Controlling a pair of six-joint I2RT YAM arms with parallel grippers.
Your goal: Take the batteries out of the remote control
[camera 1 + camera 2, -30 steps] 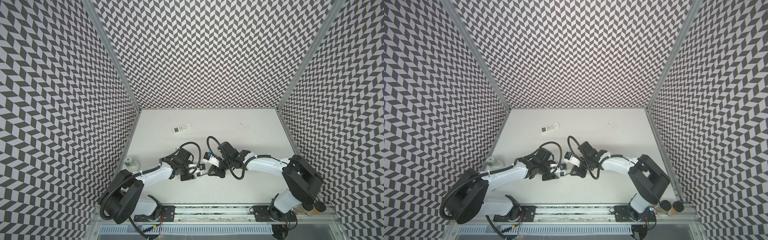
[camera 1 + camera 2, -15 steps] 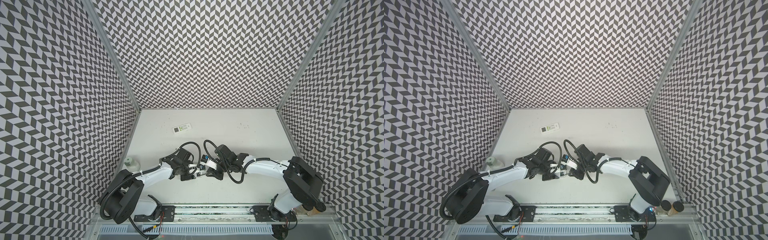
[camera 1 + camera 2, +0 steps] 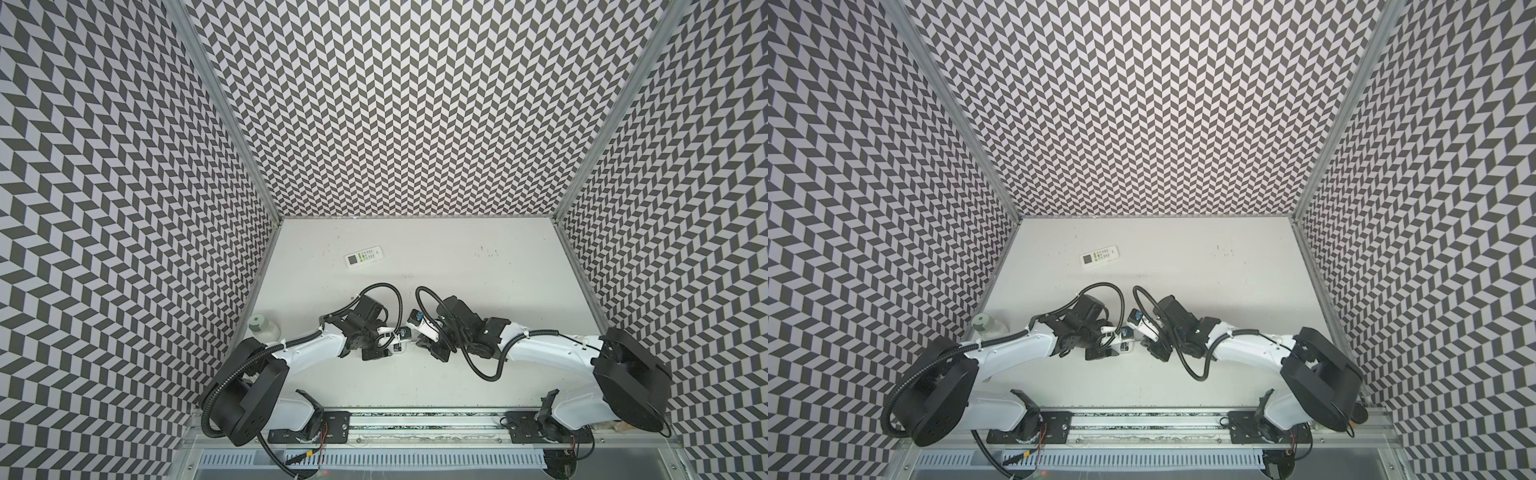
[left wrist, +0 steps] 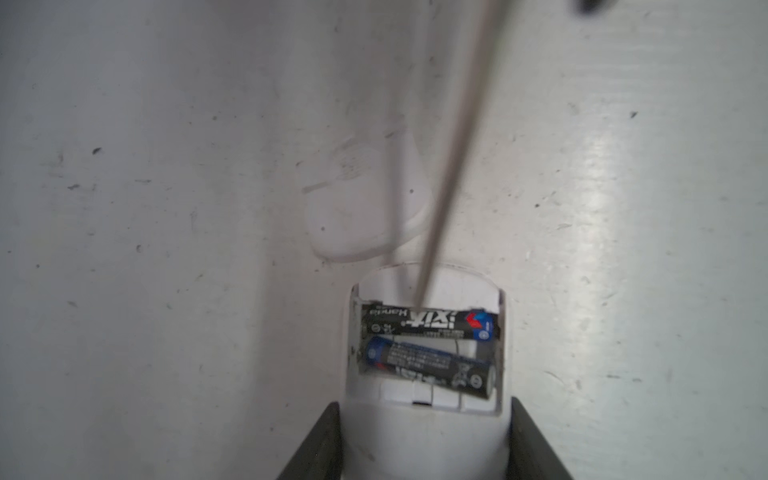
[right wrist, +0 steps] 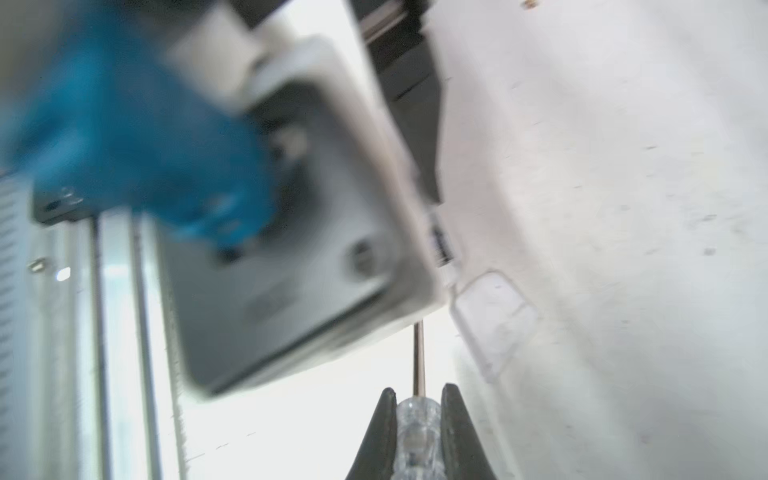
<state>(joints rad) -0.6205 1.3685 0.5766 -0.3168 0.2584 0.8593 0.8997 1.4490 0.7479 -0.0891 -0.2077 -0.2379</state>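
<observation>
We see the left gripper (image 4: 424,415) clamped on the white plastic remote control (image 4: 424,444); just beyond its fingers (image 4: 316,449), two black cylindrical batteries (image 4: 430,326) lie in the open compartment (image 4: 449,286), the nearer one skewed. The right gripper (image 5: 419,395) pinches a clear-handled slim screwdriver (image 5: 417,432), its shaft tip at the farther cell's edge. We cannot read the inverted label print reliably

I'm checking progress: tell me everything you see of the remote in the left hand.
The remote is white plastic, back up, clamped at both sides by the left hand. Its battery bay is open, the cover lying beside it. Two black batteries sit inside, one straight, one skewed. A screwdriver tip reaches in at the straight one.
</observation>
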